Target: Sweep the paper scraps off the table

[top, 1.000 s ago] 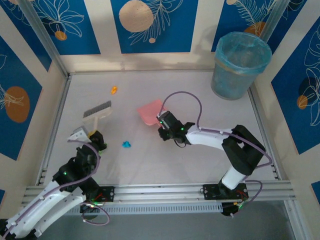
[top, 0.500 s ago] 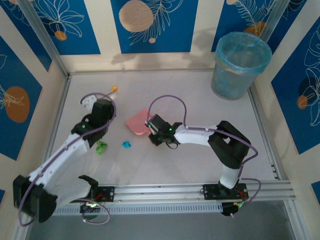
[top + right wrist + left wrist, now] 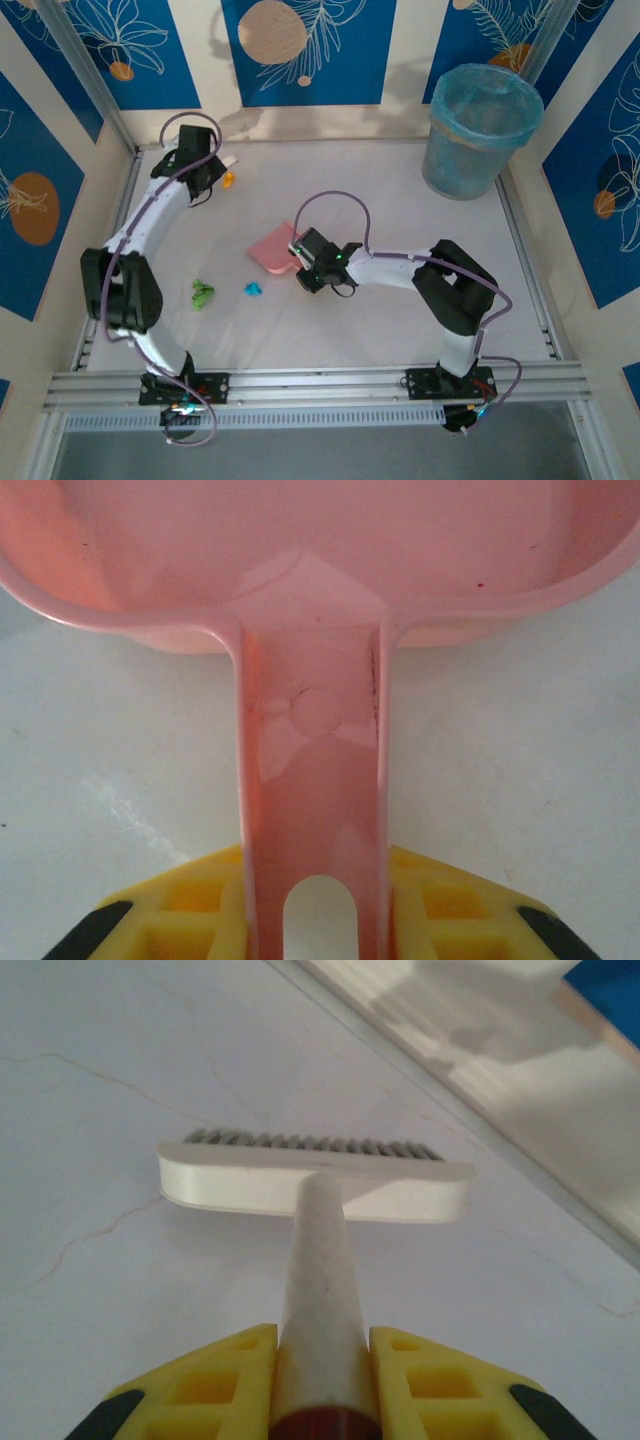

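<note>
The right tool (image 3: 314, 905) clamps the flat handle (image 3: 312, 780) of a pink dustpan (image 3: 310, 570), one yellow finger (image 3: 170, 915) pressed against each side. The handle runs straight up to the pan, whose shallow scoop spreads across the top. A hanging slot (image 3: 320, 915) opens near the handle's end. The white table (image 3: 520, 750) lies below.

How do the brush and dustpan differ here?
The brush is white with a round handle; the dustpan is pink with a flat, slotted handle. The brush is far left on the table, by the orange scrap; the dustpan is mid-table. Both are gripped by the handle: brush in the left gripper, dustpan in the right gripper.
</note>
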